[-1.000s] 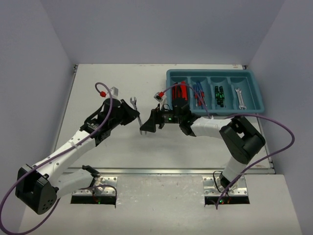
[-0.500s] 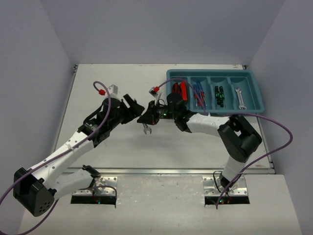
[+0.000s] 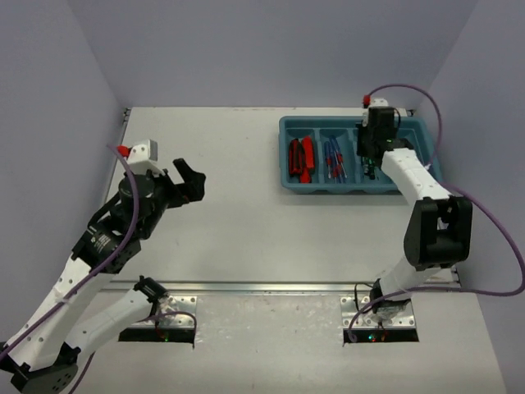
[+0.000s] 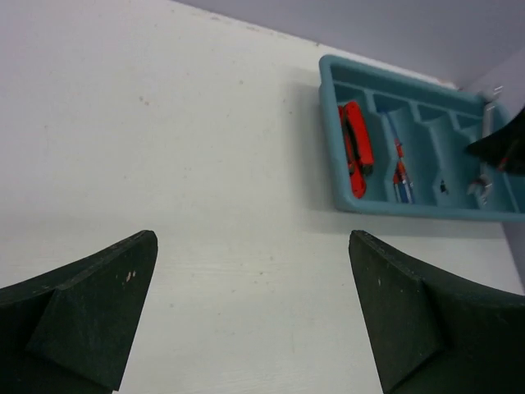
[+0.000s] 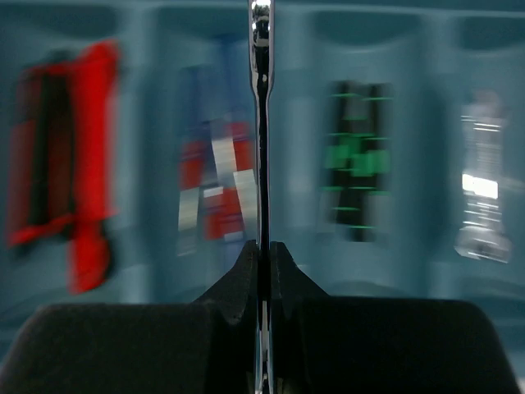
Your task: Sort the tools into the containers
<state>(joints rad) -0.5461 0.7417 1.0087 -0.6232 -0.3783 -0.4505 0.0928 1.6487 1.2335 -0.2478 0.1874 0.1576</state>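
Above the tray [image 3: 431, 168], our right gripper [image 5: 260, 246] clamps a silver wrench [image 5: 260, 123] edge-on; left gripper [image 4: 250, 246] hangs well left of it, jaws apart. All four compartments [image 3: 402, 160] hold tools [image 3: 300, 158]; we judge only this wrench is left to place.

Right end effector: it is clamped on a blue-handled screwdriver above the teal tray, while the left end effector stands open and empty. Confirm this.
No. The right wrist view shows the right end effector clamped on a thin silver wrench, seen edge-on, not a blue-handled screwdriver. The rest holds: it is above the teal tray, and the left end effector stands open and empty.
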